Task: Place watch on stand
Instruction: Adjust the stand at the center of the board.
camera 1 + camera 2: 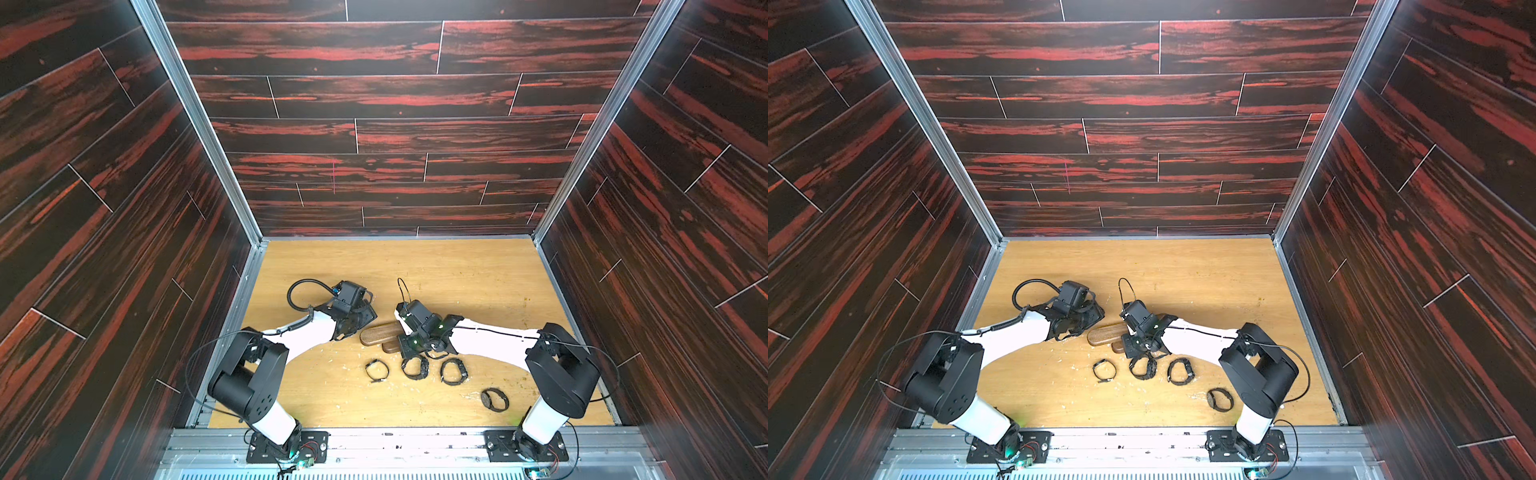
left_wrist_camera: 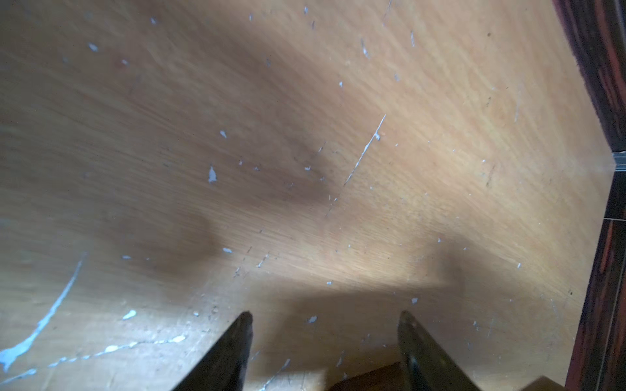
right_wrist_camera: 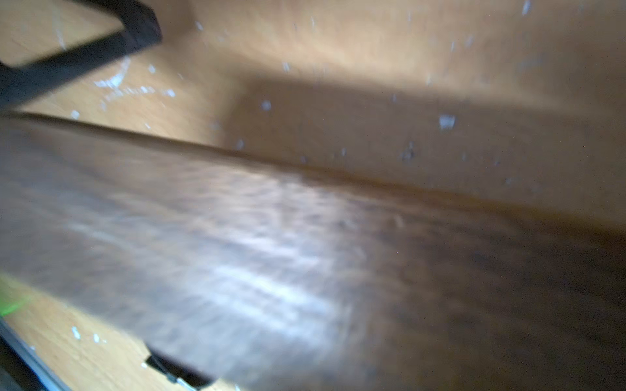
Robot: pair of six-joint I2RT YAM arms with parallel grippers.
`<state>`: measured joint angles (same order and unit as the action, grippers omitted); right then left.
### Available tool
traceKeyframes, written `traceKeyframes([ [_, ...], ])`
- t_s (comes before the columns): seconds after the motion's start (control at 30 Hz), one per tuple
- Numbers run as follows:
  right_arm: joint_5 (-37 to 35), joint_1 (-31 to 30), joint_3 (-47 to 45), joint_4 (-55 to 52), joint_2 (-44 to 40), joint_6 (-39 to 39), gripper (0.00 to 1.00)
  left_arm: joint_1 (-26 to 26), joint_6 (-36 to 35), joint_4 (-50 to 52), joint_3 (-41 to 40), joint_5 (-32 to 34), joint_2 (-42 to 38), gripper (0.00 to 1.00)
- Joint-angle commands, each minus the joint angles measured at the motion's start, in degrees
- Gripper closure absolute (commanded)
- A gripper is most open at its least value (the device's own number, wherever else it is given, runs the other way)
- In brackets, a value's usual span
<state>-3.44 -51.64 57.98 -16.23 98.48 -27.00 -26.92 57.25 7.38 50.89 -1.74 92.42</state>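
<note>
The stand (image 1: 379, 334) is a dark-brown wooden bar on a small oval base, lying mid-table in both top views (image 1: 1105, 334). Several black watches lie in front of it: one (image 1: 377, 370) at the left, one (image 1: 414, 366) in the middle, one (image 1: 454, 371) to the right and one (image 1: 494, 400) nearer the front right. My left gripper (image 1: 353, 328) hangs at the bar's left end, and its fingers (image 2: 245, 326) stand open over bare wood. My right gripper (image 1: 409, 351) sits low on the bar's right part, with its jaws hidden. The blurred bar (image 3: 305, 254) fills the right wrist view.
The wooden table (image 1: 457, 274) is closed in by dark red-streaked walls (image 1: 124, 208) on three sides. A metal rail (image 1: 395, 440) with both arm bases runs along the front. A corner of the stand (image 2: 369, 381) shows between the left fingers.
</note>
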Motion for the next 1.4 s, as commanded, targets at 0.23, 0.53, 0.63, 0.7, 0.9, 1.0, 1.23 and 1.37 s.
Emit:
traceKeyframes([
  [0.23,4.29,0.13,-3.73,2.14,-3.53,-0.79,0.92,-0.15,-0.30,0.02,2.87,-1.04,1.56,0.31],
  [0.53,7.53,-3.21,-7.79,3.05,-9.28,0.99,0.84,-0.13,-0.76,5.42,1.89,4.45,-3.95,0.30],
  [0.63,6.64,-5.99,-7.88,2.61,-9.96,0.78,0.82,0.02,-0.31,8.26,0.24,7.76,-8.96,0.29],
  [0.7,5.73,-8.11,-7.43,2.35,-9.79,0.32,0.81,0.11,-0.01,10.89,-1.19,10.75,-12.89,0.28],
  [0.9,2.29,-13.43,-3.37,1.69,-5.85,-0.75,0.77,2.24,-1.00,17.17,-6.12,17.42,-24.65,0.23],
  [1.0,1.48,-14.97,-0.29,1.38,-2.54,-1.15,0.75,5.12,-1.45,18.37,-9.18,15.24,-29.00,0.23],
  [1.23,-1.35,-17.54,9.49,-1.53,5.47,-3.36,0.70,10.29,-2.05,20.16,-15.89,8.48,-36.92,0.23],
  [1.37,-4.90,-18.70,14.61,-5.17,9.21,-5.61,0.69,11.88,-3.32,21.14,-17.47,6.24,-39.28,0.22],
])
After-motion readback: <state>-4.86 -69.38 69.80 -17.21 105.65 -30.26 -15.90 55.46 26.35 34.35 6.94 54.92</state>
